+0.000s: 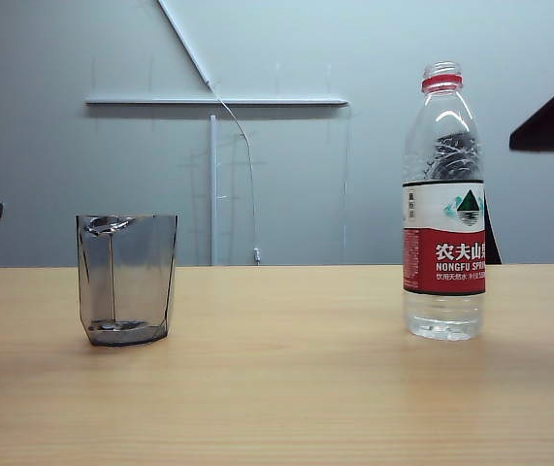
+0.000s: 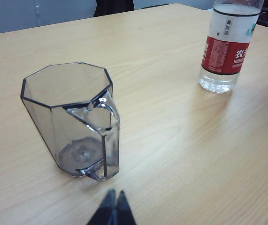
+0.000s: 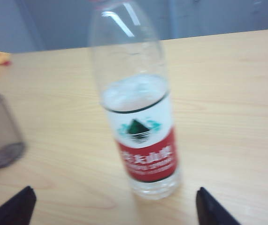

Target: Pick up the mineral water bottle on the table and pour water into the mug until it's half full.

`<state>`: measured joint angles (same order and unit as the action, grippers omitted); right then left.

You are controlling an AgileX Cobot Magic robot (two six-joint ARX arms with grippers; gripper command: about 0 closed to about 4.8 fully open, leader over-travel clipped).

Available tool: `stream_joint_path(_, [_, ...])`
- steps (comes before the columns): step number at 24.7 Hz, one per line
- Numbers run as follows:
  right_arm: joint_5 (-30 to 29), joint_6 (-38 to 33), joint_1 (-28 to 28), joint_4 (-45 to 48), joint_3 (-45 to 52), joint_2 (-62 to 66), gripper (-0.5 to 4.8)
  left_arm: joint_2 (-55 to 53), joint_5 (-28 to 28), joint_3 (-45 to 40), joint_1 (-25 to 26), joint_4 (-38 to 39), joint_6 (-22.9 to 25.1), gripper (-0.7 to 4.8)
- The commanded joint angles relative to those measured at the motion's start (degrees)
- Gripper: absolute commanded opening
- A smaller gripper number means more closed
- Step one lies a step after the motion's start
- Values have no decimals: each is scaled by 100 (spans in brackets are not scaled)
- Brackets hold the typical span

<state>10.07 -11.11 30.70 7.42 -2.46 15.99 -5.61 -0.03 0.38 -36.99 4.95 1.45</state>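
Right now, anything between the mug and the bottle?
Nothing: bare table between the mug and the mineral water bottle, clearest in the exterior view; the left wrist view agrees.

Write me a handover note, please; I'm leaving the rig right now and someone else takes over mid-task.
Left gripper: shut, empty, low over the table, short of the mug.
Right gripper: open, empty, fingers just short of the mineral water bottle, not touching.
Mug: upright on the left, looks empty.
Bottle: upright on the right, cap off, water up to the label's top.
Done: nothing picked up or poured.
Left: grip the bottle, lift, pour until the mug is half full.
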Motion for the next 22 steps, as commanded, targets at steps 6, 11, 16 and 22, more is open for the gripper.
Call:
stream_joint_path(6, [79,586,-125,3136,-33,2887,479,-4,9,13,-7,-76,-17,-2])
stream_joint_path(11, [57,581,-179,5449,-140,5184,479,-4,7,13,-4,-74,-17,-2])
stream_joint_path(16, [212,577,-177,6996,-588,7147,479,-4,9,13,-7,-74,-17,-2])
stream_joint_path(22, [549,518,-179,7320,-1099,8050,479,-4,9,13,-4,-74,-17,-2])
